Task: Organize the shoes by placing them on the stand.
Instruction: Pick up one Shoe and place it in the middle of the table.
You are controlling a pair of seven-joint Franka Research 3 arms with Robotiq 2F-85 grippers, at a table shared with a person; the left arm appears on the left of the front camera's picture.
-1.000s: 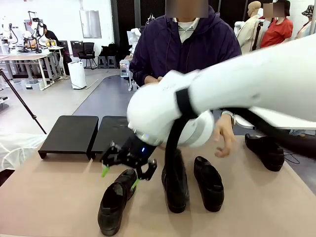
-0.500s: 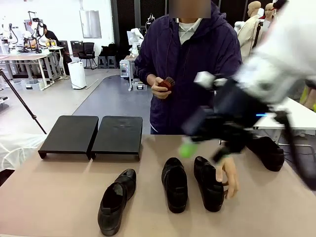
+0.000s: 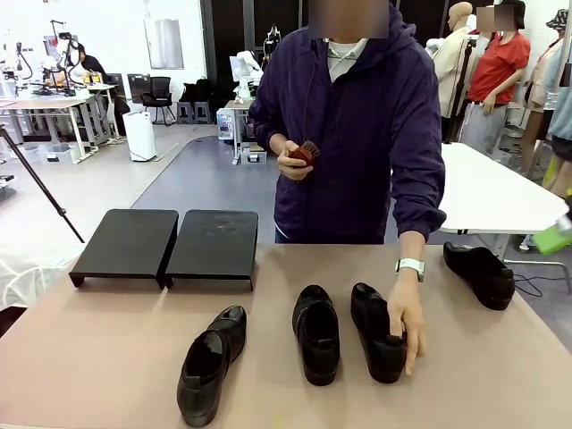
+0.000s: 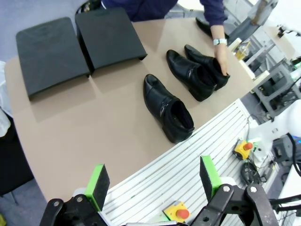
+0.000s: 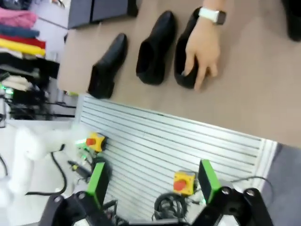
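Note:
Four glossy black shoes lie on the brown table: one at front left (image 3: 210, 375), two side by side in the middle (image 3: 317, 332) (image 3: 375, 331), and one apart at the far right (image 3: 480, 273). The person's hand (image 3: 407, 326) rests on the right-hand middle shoe. The stand (image 3: 165, 241), two low black panels, stands bare at the back left. My left gripper (image 4: 153, 183) hangs open and empty, high above the table's near edge, with the shoes (image 4: 169, 109) and the stand (image 4: 110, 37) beyond it. My right gripper (image 5: 153, 183) is likewise open and empty above the near edge, looking down on the shoes (image 5: 155, 47).
The person stands at the far side and holds a small brush (image 3: 304, 154) in the other hand. Before the table's near edge lies a white slatted deck (image 4: 188, 165) with yellow emergency stop boxes (image 5: 183, 182). A blurred green pad (image 3: 554, 237) shows at the right edge.
My right arm swept from over the front left shoe to the right and out of the front view. The person's hand came down onto the right-hand middle shoe.

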